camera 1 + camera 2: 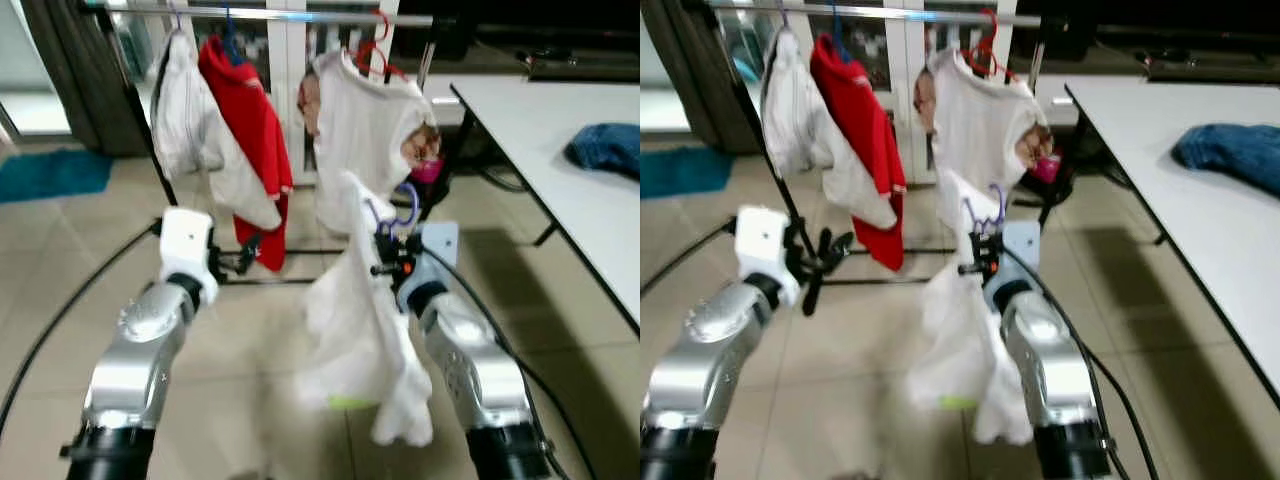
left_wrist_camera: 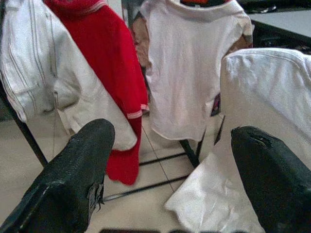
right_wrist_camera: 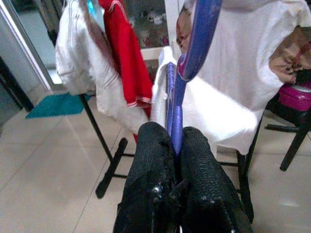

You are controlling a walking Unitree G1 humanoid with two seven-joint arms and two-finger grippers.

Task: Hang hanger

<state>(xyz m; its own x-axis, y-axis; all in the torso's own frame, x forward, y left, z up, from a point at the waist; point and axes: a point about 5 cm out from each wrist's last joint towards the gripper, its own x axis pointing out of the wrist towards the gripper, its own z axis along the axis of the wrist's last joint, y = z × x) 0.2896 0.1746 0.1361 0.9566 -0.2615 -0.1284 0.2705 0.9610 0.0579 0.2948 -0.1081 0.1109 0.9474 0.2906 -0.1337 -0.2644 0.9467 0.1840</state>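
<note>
My right gripper (image 1: pixel 384 243) is shut on the neck of a purple hanger (image 3: pixel 194 48) that carries a white garment (image 1: pixel 362 340), which droops in front of my right arm. The hanger's hook (image 1: pixel 405 205) points up, well below the silver rail (image 1: pixel 270 14) of the clothes rack. My left gripper (image 1: pixel 245 255) stands open to the left, holding nothing, its fingers (image 2: pixel 77 170) spread wide in the left wrist view. On the rail hang a white jacket (image 1: pixel 185 115), a red garment (image 1: pixel 245 115) and a white shirt (image 1: pixel 365 125) on a red hanger (image 1: pixel 372 50).
The rack's black legs (image 1: pixel 140 120) and base bar stand on the tiled floor ahead. A white table (image 1: pixel 570 140) with a blue cloth (image 1: pixel 605 148) runs along the right. A pink item (image 1: pixel 428 168) sits behind the rack. A teal mat (image 1: pixel 50 172) lies at the far left.
</note>
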